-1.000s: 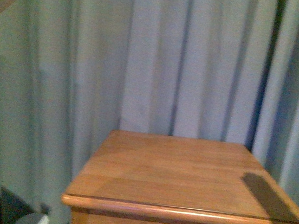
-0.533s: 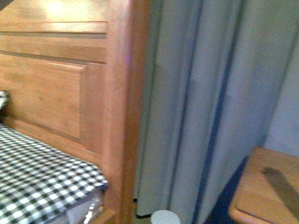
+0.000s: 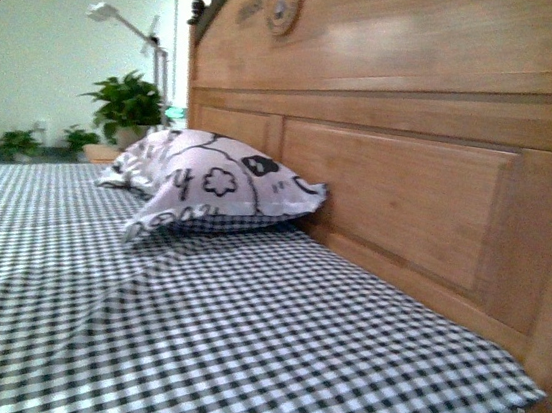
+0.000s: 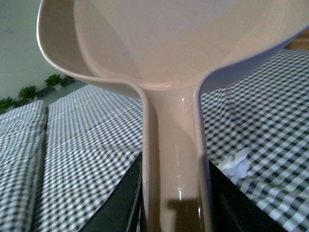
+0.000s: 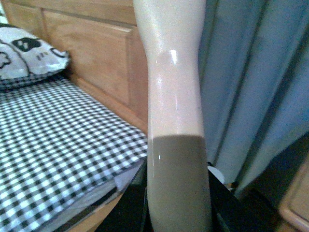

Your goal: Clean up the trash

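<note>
Swinging onto the bed (image 3: 239,343), we now spot the trash (image 4: 235,163); left gripper (image 4: 174,198) clamps dustpan (image 4: 169,43), right gripper (image 5: 176,198) a handle (image 5: 174,72).

The dustpan (image 4: 169,58) and pale handle (image 5: 174,87) run off-frame, largely covering left pincer (image 4: 174,212) and right pincer (image 5: 177,208).

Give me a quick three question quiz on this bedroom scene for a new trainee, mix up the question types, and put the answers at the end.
1. True or false: the crumpled white wad lies on the checkered bedsheet.
2. Multiple choice: the patterned pillow lies right by A) the wooden headboard, B) the curtain, C) a nightstand.
3. Fill in: the left end effector grips the handle of a beige ____.
Key: 1 true; 2 A; 3 scoop.
</note>
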